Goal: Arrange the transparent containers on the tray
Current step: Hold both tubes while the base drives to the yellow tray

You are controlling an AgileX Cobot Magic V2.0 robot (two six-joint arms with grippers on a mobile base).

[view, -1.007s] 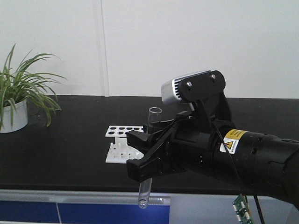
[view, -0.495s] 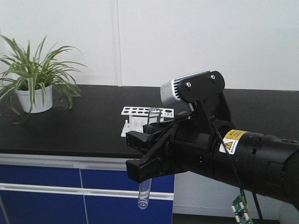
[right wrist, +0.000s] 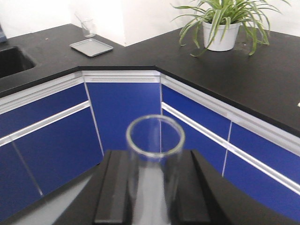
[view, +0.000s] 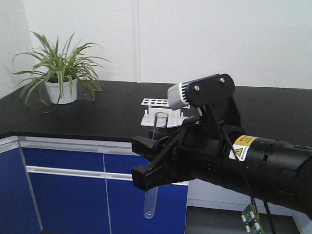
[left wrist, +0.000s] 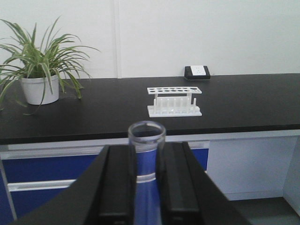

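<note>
Test tube [left wrist: 146, 150] sits upright, pinched in the left gripper [left wrist: 146, 183], midair facing the bench [left wrist: 93, 117]. Right gripper [right wrist: 153, 197] is clamped on a second tube [right wrist: 154, 168] too, hanging out front of the cabinets [right wrist: 122, 112].

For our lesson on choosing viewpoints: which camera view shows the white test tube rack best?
The left wrist view: the white rack stands whole on the black counter, its holes visible. The front view shows most of it, the rest hidden behind a robot arm and the tube it holds. The right wrist view does not show it.
</note>
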